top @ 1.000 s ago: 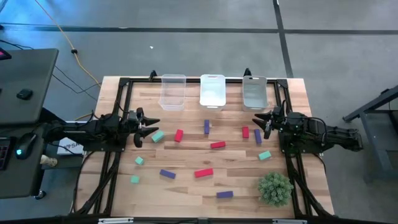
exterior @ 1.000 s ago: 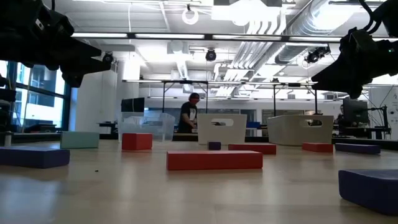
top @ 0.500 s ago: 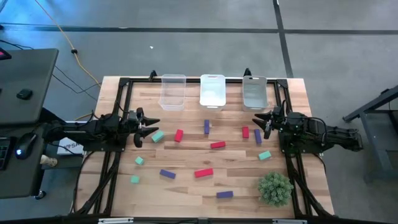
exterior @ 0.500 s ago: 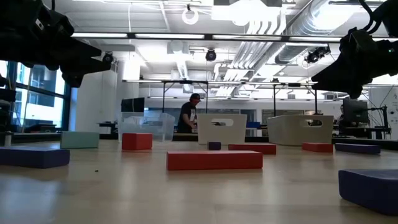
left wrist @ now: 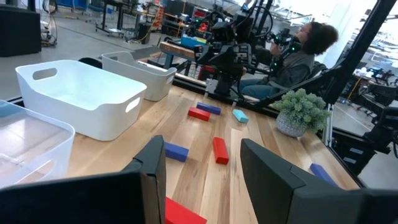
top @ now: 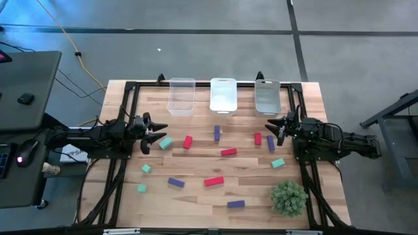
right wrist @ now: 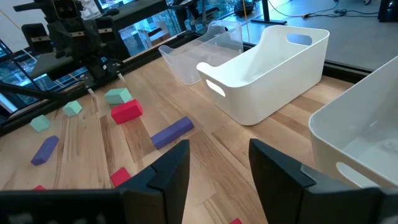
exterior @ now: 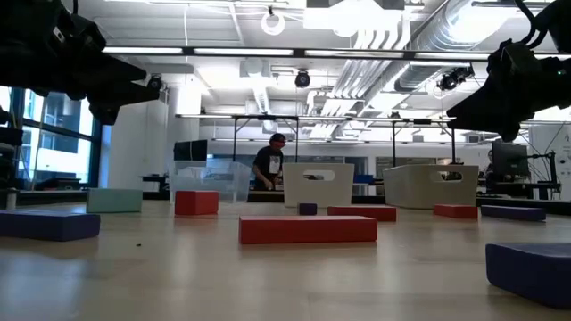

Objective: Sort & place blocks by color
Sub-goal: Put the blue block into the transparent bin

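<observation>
Red, purple and teal blocks lie flat and scattered over the wooden table (top: 196, 196): a red bar (top: 228, 152) near the middle, another red bar (top: 213, 181) nearer, a purple bar (top: 217, 133) toward the bins, a teal block (top: 165, 143) at the left. My left gripper (top: 159, 133) hovers open above the table's left side, next to that teal block. My right gripper (top: 272, 126) hovers open at the right side, close to a red block (top: 258, 138) and a purple bar (top: 270, 143). Neither holds anything.
Three bins stand along the far edge: a clear one (top: 181, 96), a white one (top: 223, 95) and a greyish one (top: 267, 96). A fuzzy green plant ball (top: 289, 198) sits near the right front corner. A person (exterior: 268, 163) shows in the room beyond the table.
</observation>
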You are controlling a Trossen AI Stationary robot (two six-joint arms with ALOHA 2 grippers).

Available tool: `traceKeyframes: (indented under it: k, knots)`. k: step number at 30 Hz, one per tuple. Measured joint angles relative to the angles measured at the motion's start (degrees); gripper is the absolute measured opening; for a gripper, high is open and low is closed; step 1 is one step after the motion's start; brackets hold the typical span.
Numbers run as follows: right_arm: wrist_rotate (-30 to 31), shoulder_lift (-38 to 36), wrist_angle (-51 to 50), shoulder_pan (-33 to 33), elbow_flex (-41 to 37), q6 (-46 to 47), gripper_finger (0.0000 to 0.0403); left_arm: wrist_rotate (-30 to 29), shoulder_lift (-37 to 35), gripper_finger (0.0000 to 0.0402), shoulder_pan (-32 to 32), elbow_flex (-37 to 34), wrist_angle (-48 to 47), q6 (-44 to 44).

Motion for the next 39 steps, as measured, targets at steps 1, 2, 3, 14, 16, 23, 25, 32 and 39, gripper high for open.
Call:
traceKeyframes:
  k: [1,2,3,14,16,23,25,32,39]
  knots:
    - [0.00,0.00,0.00,0.01,0.00,0.01,0.0156,-0.03,0.00,0.0131,-0.01,0.00,0.22,-0.23]
    - [0.00,0.00,-0.01,0.00,0.00,-0.01,0.0156,-0.41,-0.01,0.0131,0.00,-0.02,0.28,-0.40]
    - [0.00,0.01,0.01,0.00,0.00,0.01,0.0156,-1.16,0.00,0.0131,0.00,-0.02,0.25,-0.41]
    - [0.00,0.01,0.00,0.02,0.00,0.00,0.0156,-3.72,-0.02,0.0131,0.00,-0.02,0.55,-4.44]
    - [0.00,0.00,-0.01,0.01,0.00,0.01,0.0156,-3.73,-0.02,0.0131,0.01,0.00,0.55,-3.26]
    - [0.00,0.01,0.00,0.01,0.00,0.00,0.0156,-4.11,0.02,0.0131,0.01,0.81,1.91,-5.80]
    - [0.00,0.01,-0.01,0.01,0.00,0.01,0.0156,-5.29,0.27,0.0131,0.01,2.42,1.98,-5.29]
    - [0.00,0.00,0.01,0.00,0.00,0.01,0.0156,-10.67,3.98,0.0131,-0.01,11.40,-5.22,2.41]
    - [0.00,0.00,-0.01,0.02,0.00,0.00,0.0156,-12.66,11.11,0.0131,0.01,21.33,-15.30,6.09]
